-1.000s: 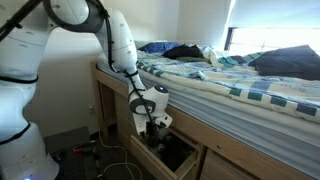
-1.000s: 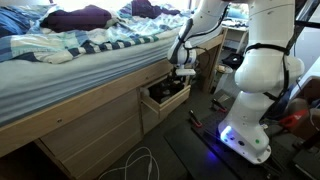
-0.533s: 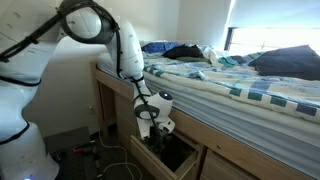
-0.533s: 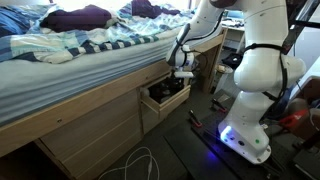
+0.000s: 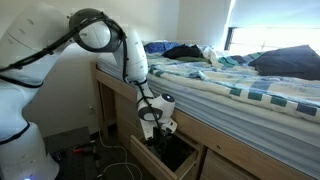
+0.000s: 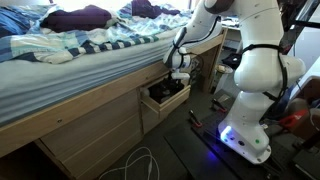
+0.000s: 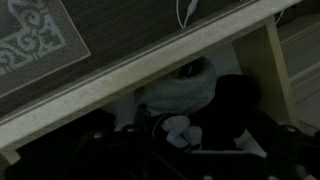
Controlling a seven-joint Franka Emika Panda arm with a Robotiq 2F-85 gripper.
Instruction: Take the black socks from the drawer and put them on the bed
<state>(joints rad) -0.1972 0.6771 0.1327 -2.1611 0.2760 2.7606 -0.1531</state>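
The drawer (image 5: 168, 152) is pulled open under the bed frame and also shows in an exterior view (image 6: 163, 98). My gripper (image 5: 155, 124) hangs just below its open top, fingers pointing down, as also shown in an exterior view (image 6: 179, 76). In the wrist view the gripper (image 7: 175, 150) is dim, with its dark fingers apart and nothing between them. Below it in the drawer lie a pale grey fabric bundle (image 7: 183, 86) and, beside it, the black socks (image 7: 236, 98). The bed (image 5: 245, 80) with its blue-striped white bedding (image 6: 90, 50) stands above the drawer.
The robot's white base (image 6: 250, 110) stands close beside the drawer. Cables (image 6: 135, 165) lie on the floor in front of the bed. A patterned rug (image 7: 35, 40) shows beyond the drawer front. Dark pillows and clothes (image 5: 185, 50) lie on the bed.
The arm's elbow has swung down and over towards the bed. The gripper has shifted slightly along and down into the open drawer. Nothing was taken hold of.
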